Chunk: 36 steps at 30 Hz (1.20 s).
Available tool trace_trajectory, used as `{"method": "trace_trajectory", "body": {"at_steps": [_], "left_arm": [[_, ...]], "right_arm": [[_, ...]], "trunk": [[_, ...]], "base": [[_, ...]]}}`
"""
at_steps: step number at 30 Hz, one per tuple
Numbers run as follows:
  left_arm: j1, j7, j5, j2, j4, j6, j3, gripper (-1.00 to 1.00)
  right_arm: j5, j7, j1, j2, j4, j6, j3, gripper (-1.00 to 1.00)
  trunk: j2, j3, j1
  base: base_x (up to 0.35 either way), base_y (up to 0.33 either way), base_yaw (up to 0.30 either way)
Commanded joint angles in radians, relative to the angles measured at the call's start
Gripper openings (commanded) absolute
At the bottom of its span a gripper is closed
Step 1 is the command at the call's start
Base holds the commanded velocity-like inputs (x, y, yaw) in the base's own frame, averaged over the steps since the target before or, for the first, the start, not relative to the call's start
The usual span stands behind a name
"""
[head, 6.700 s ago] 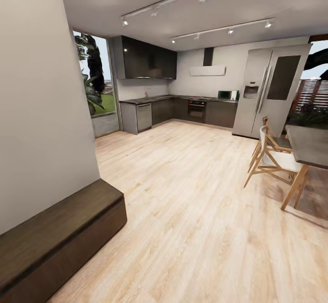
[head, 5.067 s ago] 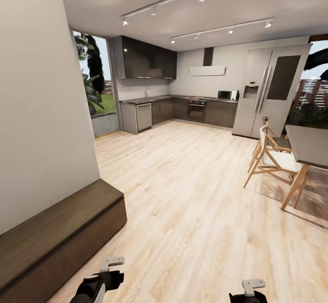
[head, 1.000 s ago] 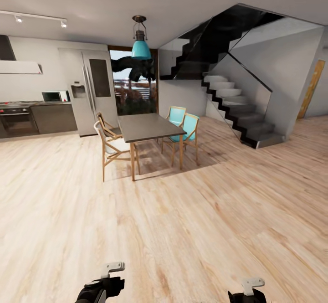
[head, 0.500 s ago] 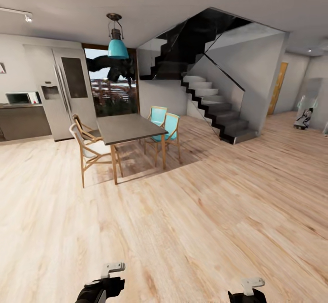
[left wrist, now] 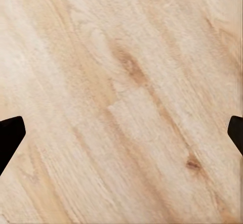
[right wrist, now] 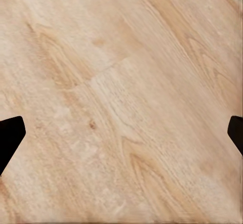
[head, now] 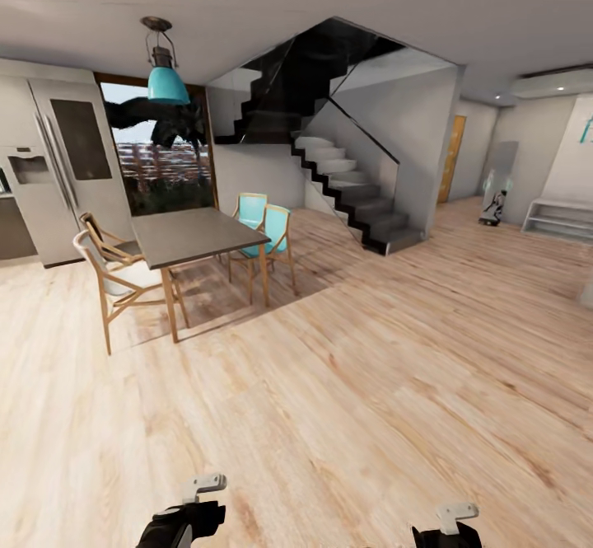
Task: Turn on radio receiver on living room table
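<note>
The radio receiver, its glossy grey table and the living room are out of view. I am on open light wood floor [head: 346, 383], facing a dining area and a staircase. My left gripper [head: 183, 519] and right gripper [head: 446, 530] hang low at the front of the head view. In the left wrist view the left gripper [left wrist: 121, 133] is open over bare floorboards, its dark fingertips [left wrist: 9, 135] far apart. The right gripper [right wrist: 121, 133] is likewise open over the floor, nothing between its fingertips [right wrist: 9, 137].
A dark-topped dining table [head: 198, 235] with wooden chairs [head: 107, 276] and turquoise chairs [head: 268, 231] stands left of centre under a teal pendant lamp [head: 165, 82]. A fridge [head: 58, 169] is far left, a staircase [head: 354, 194] behind centre, a white low shelf [head: 564, 218] far right.
The whole view has swung to the right: more of the kitchen slid off the left, and a white shelf came in at the right. Both grippers keep their place in the picture.
</note>
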Motion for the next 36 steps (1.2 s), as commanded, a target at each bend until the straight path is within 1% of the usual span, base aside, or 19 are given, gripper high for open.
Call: {"method": "trace_trajectory", "body": {"at_steps": [1,36], "left_arm": [[0.0,0.0,0.0,-0.001,0.0,0.0,0.0,1.0],[0.0,0.0,-0.001,0.002,0.0,0.0,0.001,1.0]], "right_arm": [[0.0,0.0,0.0,0.0,0.0,0.0,0.0,1.0],[0.0,0.0,0.0,0.0,0.0,0.0,0.0,1.0]], "trunk": [[0.0,0.0,0.0],[0.0,0.0,0.0]], "base": [[0.0,0.0,-0.279],[0.0,0.0,-0.279]]}}
